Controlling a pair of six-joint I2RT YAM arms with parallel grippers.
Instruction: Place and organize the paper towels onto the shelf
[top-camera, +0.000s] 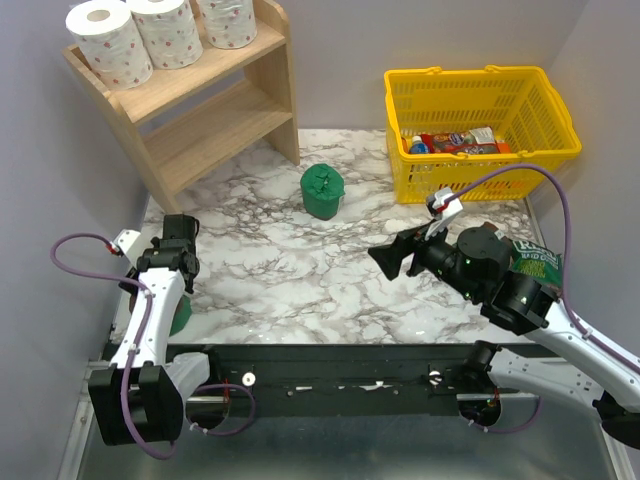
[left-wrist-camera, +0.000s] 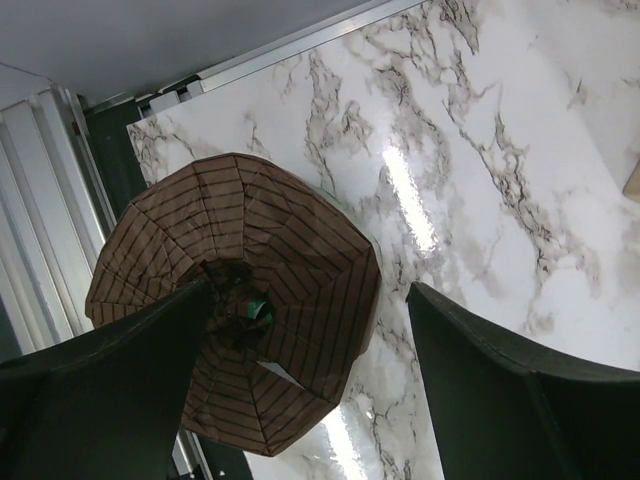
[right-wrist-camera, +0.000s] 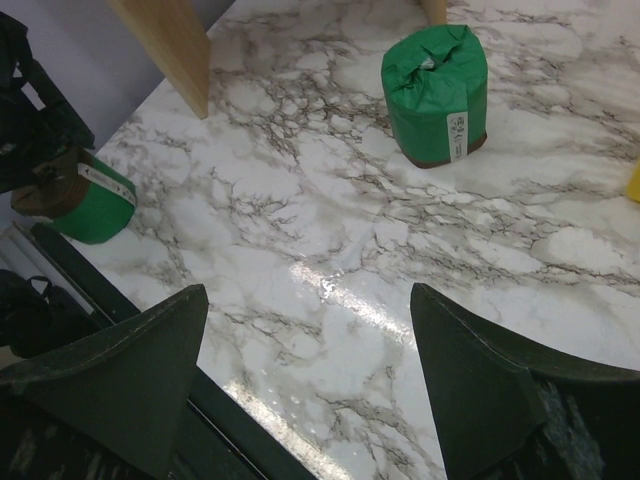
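Count: three white rolls (top-camera: 165, 30) with pink-red spots, standing upright in a row on the top tier of the wooden shelf (top-camera: 285, 90). The rightmost one is cut off by the frame edge.

Two dark green rolls confirmed. One green roll (top-camera: 322, 190) stands upright mid-way across the marble surface (top-camera: 260, 260), well apart from both arms. The second green roll (left-wrist-camera: 280, 250) is at the near left edge of the surface, mostly hidden under the left arm in the top view, with its brown pleated end facing the wrist camera.

Unclear: a green printed item (top-camera: 535, 262) sits behind the right arm, partly covered. Cannot tell whether it is a roll or a packet.

Container: one yellow mesh basket (top-camera: 480, 75) at far right, holding colourful snack packets (top-camera: 455, 142). Their number can't be made out.

Left claw (left-wrist-camera: 308, 300): released, fingers spread wide. One finger overlaps the brown end in view; the other is clear of it.

Right claw (right-wrist-camera: 308, 300): released, nothing between the fingers, over bare marble.
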